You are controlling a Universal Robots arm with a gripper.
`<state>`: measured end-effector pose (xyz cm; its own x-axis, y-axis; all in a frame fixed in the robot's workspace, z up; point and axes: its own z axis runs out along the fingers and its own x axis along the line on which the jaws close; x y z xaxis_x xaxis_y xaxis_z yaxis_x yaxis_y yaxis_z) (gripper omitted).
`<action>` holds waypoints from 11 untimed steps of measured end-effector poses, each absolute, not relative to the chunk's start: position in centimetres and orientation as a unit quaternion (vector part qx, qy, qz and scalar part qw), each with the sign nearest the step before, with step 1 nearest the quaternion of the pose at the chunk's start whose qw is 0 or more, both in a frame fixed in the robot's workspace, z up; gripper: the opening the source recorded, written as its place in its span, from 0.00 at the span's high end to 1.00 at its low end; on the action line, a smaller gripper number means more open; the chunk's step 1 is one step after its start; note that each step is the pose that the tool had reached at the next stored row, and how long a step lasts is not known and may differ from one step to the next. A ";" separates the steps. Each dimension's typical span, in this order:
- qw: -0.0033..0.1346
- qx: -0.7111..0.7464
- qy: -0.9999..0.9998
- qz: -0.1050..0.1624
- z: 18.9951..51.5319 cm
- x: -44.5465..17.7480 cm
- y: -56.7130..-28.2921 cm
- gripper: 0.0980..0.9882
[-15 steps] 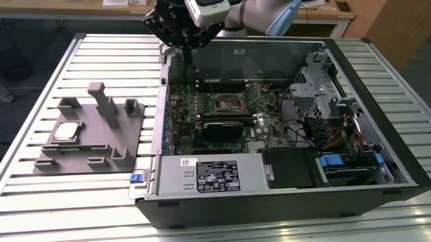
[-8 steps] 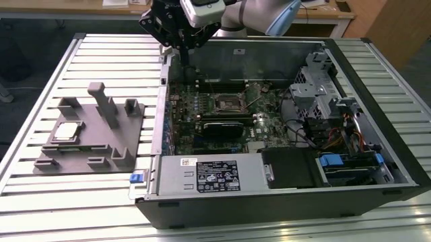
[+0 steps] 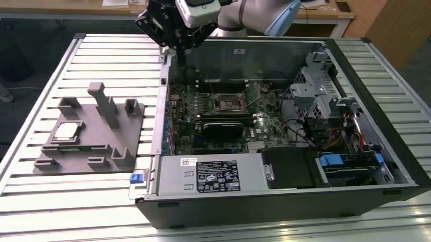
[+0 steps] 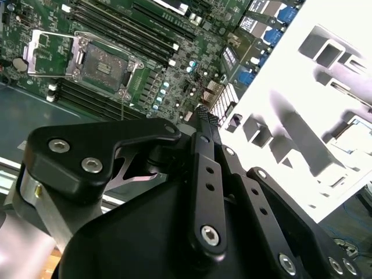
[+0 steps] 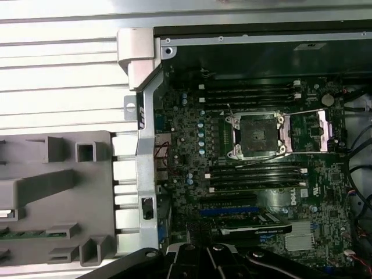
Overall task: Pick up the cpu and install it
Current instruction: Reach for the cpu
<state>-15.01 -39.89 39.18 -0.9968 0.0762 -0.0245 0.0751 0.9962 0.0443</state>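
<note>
gripper (image 3: 177,49) hovering clenched on nothing over the rim of the computer case (image 3: 283,212); cpu (image 3: 65,131) lying on grey holder (image 3: 101,151), well apart; socket (image 3: 229,103) standing open

At the top centre of the exterior view, the arm (image 3: 253,15) shows rounded silver-grey tube sections with a light blue joint cap (image 3: 286,20). A white box (image 3: 197,11) sits at its wrist, above the matte black, angular gripper (image 3: 179,48). In the second wrist view the gripper's black link bars (image 4: 204,186) carry silver socket-head screws (image 4: 210,235), and a grey metal block (image 4: 43,215) holds a small brass pin (image 4: 38,189).
</note>
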 end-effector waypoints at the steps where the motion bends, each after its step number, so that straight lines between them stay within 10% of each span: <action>1: 0.013 0.038 0.999 0.022 39.2 -15.1 -39.9 0.99; 11: 0.013 0.038 0.999 0.022 39.1 -15.8 -39.9 0.99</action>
<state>-15.76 -39.90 39.13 -0.9968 0.0762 -0.0245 0.0751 0.9962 0.0444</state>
